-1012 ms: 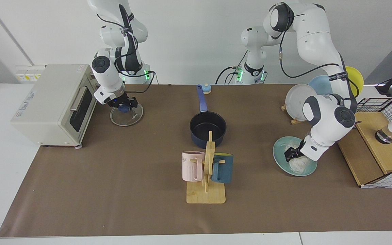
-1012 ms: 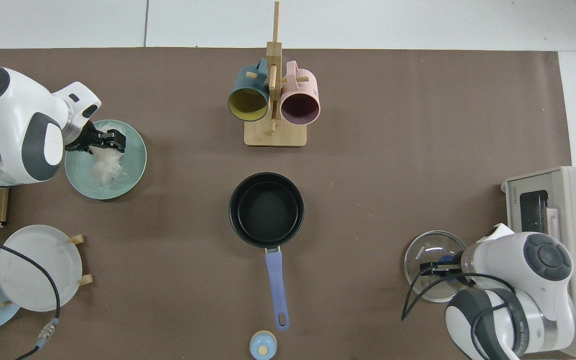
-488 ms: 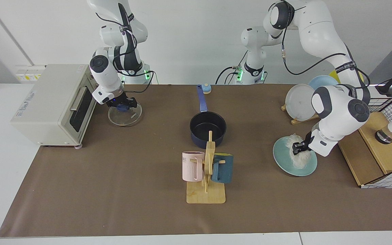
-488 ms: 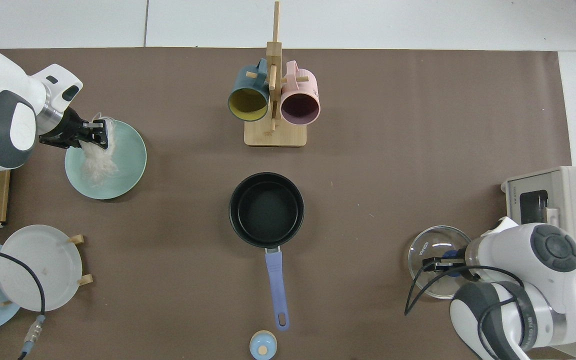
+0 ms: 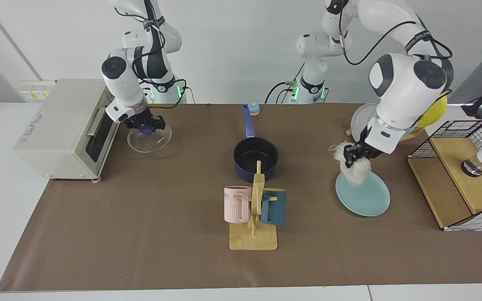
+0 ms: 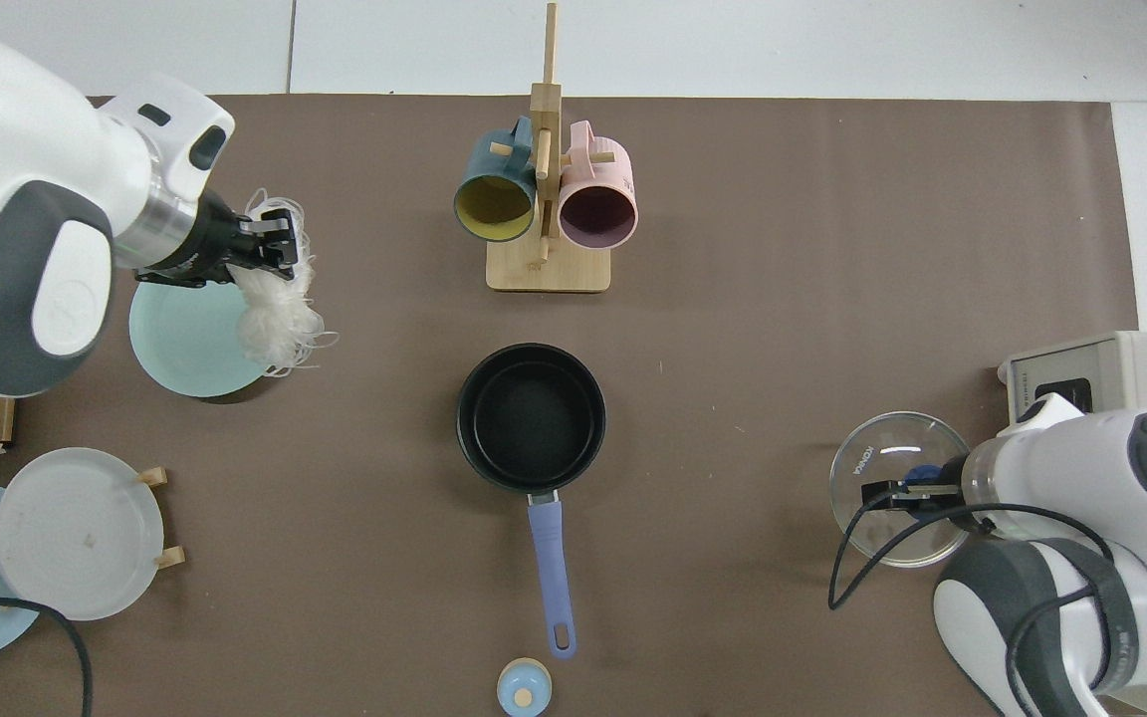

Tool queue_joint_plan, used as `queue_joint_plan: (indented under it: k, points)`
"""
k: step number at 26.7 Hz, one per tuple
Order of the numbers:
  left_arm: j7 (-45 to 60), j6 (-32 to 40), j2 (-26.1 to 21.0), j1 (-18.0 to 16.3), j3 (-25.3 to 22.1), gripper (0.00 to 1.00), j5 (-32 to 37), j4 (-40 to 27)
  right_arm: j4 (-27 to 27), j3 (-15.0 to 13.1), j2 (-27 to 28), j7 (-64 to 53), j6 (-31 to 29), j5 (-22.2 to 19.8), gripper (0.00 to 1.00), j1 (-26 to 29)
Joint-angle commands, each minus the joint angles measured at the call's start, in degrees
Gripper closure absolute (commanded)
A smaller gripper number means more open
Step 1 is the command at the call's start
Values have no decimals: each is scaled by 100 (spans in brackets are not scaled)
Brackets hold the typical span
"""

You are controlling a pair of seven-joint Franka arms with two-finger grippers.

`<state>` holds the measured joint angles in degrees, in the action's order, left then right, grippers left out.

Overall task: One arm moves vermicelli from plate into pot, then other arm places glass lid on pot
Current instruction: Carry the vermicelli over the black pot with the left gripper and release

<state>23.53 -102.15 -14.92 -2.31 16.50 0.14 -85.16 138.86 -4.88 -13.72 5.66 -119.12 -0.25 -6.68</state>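
near, lower centre of the facing view: wooden mug rack with a pink mug and a dark teal mug; not part of the step.

middle right: round shallow teal-green plate, now bare. hanging above its far rim, a wispy white bundle of vermicelli, pinched at the top by the left gripper, strands trailing loose below.

centre: small dark navy saucepan, the pot, black inside, empty, long blue handle pointing to the far edge.

upper left: round clear glass lid with a blue knob, tilted and off the mat, the knob clamped in the right gripper, just beside a beige toaster oven.

step in hand, judged: carry the vermicelli across to the pot. keep it high enough that the trailing strands clear the pot wall, centre over the black inside, lower before letting go so nothing drapes over the rim. keep the lid back until the left arm is clear.

changes from a second earlier: the vermicelli lay on the plate with the left gripper down in it; it is now lifted clear and shifted toward the pot. the lid was low on the mat; it has risen and tilted.
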Motion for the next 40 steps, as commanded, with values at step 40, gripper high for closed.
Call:
queue_joint_plan:
  k: [40]
  points:
    - [1251,-1817,-204,1514,723,100,355,-1935,-1845,-74,-60,6,2059,25,84,-176]
